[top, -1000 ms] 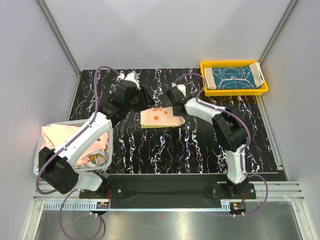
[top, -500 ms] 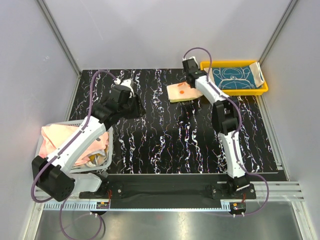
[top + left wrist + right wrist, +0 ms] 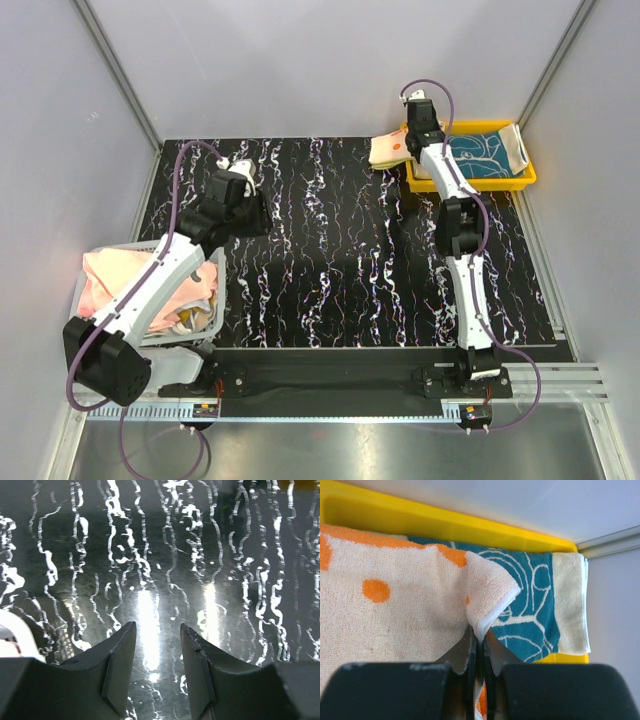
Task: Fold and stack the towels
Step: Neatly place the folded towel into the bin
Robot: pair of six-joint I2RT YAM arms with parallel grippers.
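Note:
My right gripper [image 3: 408, 143] [image 3: 479, 639] is shut on the folded orange-and-cream towel [image 3: 388, 151] [image 3: 395, 615], which hangs in the air at the left rim of the yellow tray [image 3: 417, 183] [image 3: 445, 527]. A folded teal towel with a cream border [image 3: 482, 152] [image 3: 535, 610] lies in that tray, partly under the held towel. More towels, pale pink and orange [image 3: 115, 275], are bunched in the white mesh basket [image 3: 214, 268] at the left. My left gripper [image 3: 252, 212] [image 3: 157, 630] stands open over bare table, holding nothing.
The table is black with white marbling [image 3: 340, 270] [image 3: 165, 555]. Grey walls close it in at the back and sides. The tray sits in the far right corner, and the basket by the left arm's base.
My right arm has carried the orange-and-cream towel from the table's middle up and right to the tray's edge. The left arm has drawn back to the left.

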